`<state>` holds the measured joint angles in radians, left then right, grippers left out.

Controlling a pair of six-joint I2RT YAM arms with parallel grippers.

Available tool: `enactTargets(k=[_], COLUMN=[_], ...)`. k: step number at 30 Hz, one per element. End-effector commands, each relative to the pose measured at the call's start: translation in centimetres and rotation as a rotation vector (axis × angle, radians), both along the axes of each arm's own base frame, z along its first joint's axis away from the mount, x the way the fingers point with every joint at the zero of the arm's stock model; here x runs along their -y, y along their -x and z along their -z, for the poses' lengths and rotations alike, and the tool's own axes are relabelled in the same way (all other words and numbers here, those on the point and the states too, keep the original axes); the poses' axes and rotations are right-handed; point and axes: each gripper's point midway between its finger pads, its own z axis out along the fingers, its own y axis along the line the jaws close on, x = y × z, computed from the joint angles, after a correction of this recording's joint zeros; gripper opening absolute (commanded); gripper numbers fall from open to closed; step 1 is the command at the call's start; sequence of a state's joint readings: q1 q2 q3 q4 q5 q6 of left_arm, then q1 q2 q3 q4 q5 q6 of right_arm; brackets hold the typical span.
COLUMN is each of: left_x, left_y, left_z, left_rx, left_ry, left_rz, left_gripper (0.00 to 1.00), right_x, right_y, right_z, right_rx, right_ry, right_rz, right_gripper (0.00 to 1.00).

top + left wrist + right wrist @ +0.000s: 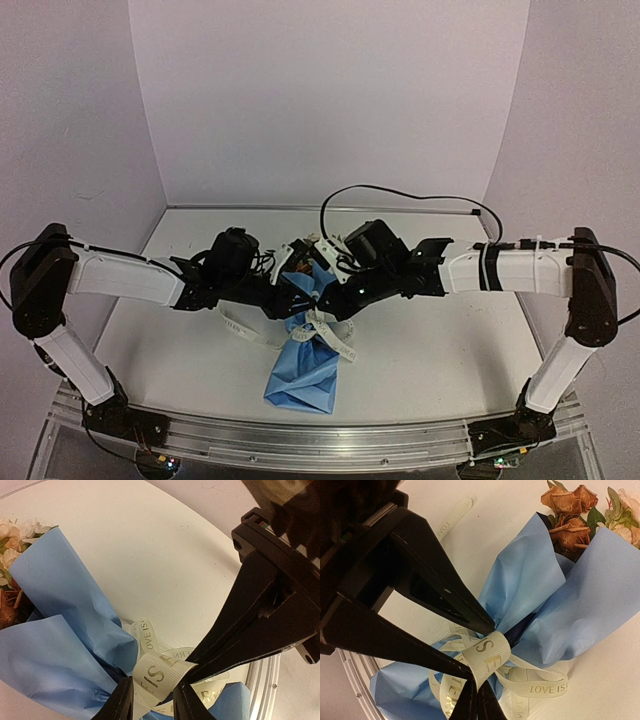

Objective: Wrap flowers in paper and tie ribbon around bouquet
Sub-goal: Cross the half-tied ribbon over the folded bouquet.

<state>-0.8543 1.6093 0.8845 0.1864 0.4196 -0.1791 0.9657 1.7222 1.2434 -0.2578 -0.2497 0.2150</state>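
Note:
The bouquet lies mid-table, its light-blue paper point(300, 375) cone pointing toward me and the flowers point(298, 252) at the far end. The cream ribbon point(335, 338) with gold letters is looped around its pinched middle. My right gripper point(477, 696) is shut on a ribbon point(490, 655) loop just above the paper point(600, 610). My left gripper point(154, 686) straddles the same loop, jaws apart with the ribbon point(145, 632) band spanning the gap. Its fingers point(445, 595) cross the right wrist view. Rust and cream flowers point(570, 515) show above the paper point(60, 630).
A loose ribbon tail point(240, 330) trails left of the bouquet. A black cable point(400, 192) arcs over the back of the white table. An aluminium rail point(300, 440) runs along the near edge. Walls close in on three sides.

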Motion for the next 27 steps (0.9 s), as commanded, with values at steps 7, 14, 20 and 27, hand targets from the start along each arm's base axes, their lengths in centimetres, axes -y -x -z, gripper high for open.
enactTargets(k=[7, 14, 20, 27], left_x=[0.8, 1.0, 0.7, 0.6], left_y=[-1.2, -2.0, -2.4, -2.5], left_z=[-0.4, -0.3, -0.5, -0.8], left_rx=[0.006, -0.01, -0.002, -0.006], left_ry=[0.035, 0.05, 0.059, 0.061], left_rz=[-0.043, -0.084, -0.118, -0.12], left_gripper=[0.16, 0.0, 0.0, 0.0], right_x=[-0.8, -0.2, 0.5, 1.6], right_y=[-0.2, 0.1, 1.1, 2.9], right_z=[-1.9, -1.9, -2.4, -2.0], right_rx=[0.038, 0.04, 0.032, -0.009], right_ry=[-0.065, -0.064, -0.097, -0.129], right_rz=[0.007, 0.003, -0.005, -0.023], right_gripper=[0.0, 0.04, 0.34, 0.48])
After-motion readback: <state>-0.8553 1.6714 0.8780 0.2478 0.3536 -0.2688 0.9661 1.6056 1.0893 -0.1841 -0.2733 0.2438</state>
